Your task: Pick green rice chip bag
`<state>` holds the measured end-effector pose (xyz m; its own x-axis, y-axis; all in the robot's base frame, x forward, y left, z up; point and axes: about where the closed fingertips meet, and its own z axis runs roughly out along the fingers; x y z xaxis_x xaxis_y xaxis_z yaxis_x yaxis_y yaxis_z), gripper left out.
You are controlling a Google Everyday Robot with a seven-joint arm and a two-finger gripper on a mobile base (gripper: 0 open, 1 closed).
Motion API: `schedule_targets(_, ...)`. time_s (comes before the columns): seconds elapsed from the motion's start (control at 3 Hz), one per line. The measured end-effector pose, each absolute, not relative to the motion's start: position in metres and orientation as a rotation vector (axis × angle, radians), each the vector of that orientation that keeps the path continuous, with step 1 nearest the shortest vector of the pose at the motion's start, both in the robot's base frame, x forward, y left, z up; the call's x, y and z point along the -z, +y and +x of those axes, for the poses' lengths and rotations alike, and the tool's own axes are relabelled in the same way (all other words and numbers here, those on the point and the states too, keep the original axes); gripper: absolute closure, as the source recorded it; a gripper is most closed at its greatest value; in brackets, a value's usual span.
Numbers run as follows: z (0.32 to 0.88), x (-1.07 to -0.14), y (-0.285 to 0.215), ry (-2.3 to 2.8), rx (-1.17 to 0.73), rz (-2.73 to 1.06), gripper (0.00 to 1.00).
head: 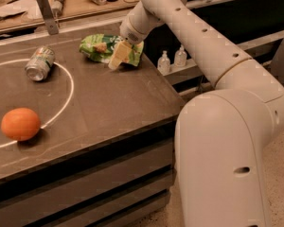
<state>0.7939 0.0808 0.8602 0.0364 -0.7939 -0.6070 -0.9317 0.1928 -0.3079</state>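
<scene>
The green rice chip bag (100,46) lies flat and crinkled near the back right of the dark table (113,103). It is light green with pictured tan chips. My gripper (119,56) hangs from the white arm (189,27) and sits low on the right end of the bag, covering part of it. The bag rests on the table.
A silver-green drink can (39,63) lies on its side at the back left, on a white painted circle line (68,86). An orange (20,123) sits front left. Two small bottles (172,60) stand on a lower shelf right of the table. A cluttered counter (75,4) runs behind.
</scene>
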Motion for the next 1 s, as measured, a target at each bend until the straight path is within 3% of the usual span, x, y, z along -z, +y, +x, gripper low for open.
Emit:
schedule_targets(0.67,0.7902,-0.8541,0.0811,1.786,-0.279,-1.649,0.1)
schedule_targets(1.0,0.786,-0.8501,0.0818,1.792,-0.289,-1.676,0.29)
